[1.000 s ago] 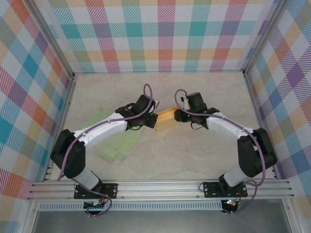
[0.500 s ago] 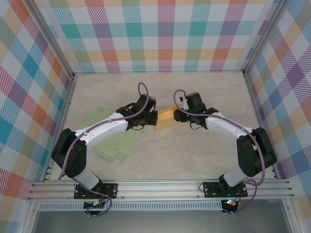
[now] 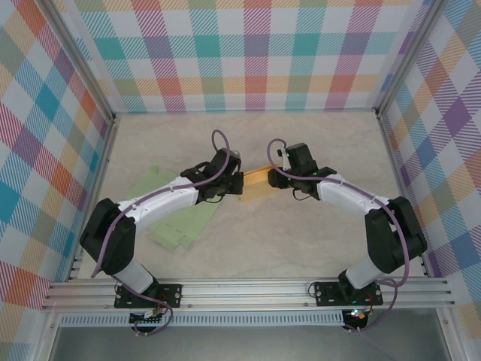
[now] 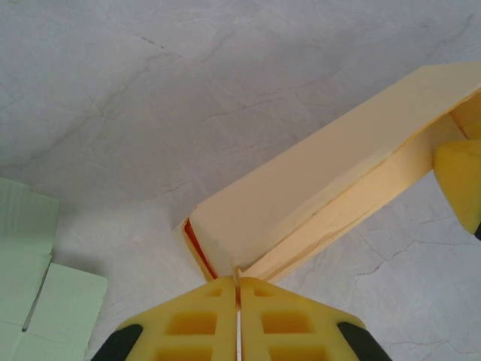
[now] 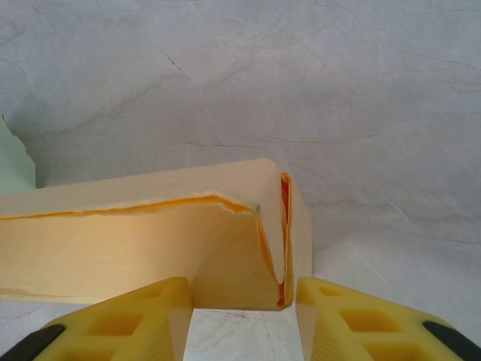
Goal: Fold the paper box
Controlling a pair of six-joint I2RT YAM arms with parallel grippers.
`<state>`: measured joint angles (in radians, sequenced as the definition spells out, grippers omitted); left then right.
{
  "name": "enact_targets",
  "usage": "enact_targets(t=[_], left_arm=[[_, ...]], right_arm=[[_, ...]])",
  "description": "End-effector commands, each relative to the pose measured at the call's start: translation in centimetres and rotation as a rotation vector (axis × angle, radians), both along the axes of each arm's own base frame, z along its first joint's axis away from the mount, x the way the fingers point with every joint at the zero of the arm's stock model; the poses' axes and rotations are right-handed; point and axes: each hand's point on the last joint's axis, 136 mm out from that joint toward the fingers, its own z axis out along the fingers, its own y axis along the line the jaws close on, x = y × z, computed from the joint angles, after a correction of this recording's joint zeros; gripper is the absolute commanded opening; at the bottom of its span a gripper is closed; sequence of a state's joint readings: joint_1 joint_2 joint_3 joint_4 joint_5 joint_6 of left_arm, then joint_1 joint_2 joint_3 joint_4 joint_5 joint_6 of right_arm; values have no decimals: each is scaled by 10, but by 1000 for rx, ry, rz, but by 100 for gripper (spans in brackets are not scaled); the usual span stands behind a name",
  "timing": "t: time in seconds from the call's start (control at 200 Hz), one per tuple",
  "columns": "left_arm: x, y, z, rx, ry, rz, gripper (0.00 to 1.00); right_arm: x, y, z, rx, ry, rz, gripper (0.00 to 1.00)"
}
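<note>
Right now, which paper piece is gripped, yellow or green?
The yellow box: part-folded and raised, its corner pinched in the left gripper. The green sheets lie flat, in no gripper.

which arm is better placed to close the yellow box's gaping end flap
Probably right: the right pincer flanks the yellow paper box's gaping end, while the left pincer is shut on the opposite corner.

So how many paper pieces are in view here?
2 for sure: the yellow box mid-table, and green flat paper left of it, partly under the left arm; it may be several overlapping sheets.
</note>
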<state>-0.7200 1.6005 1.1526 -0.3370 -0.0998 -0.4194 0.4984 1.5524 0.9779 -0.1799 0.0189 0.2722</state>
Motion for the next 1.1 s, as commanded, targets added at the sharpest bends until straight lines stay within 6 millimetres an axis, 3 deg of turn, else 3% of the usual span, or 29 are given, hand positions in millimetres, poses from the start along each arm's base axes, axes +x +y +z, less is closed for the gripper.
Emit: enact_targets(t=[0.0, 0.185, 0.53, 0.71, 0.85, 0.98, 1.095], left_arm=[[-5, 3, -14, 12, 20, 8, 8], [-5, 4, -17, 25, 20, 0, 7], [-5, 6, -18, 47, 19, -4, 7], [-5, 5, -19, 45, 24, -10, 7], [-6, 5, -18, 45, 21, -14, 7], [-6, 5, -19, 51, 23, -18, 7], [-6, 4, -20, 50, 25, -22, 7]], right_arm=[[-28, -10, -43, -96, 153, 18, 43], [-29, -7, -27, -63, 138, 16, 46], [-31, -9, 35, 5, 45, -9, 64], [-28, -12, 49, 13, 20, -34, 62], [-22, -22, 50, -43, -5, -60, 53], [-16, -21, 53, -38, -14, -54, 53], [-8, -15, 68, 10, -31, -58, 57]])
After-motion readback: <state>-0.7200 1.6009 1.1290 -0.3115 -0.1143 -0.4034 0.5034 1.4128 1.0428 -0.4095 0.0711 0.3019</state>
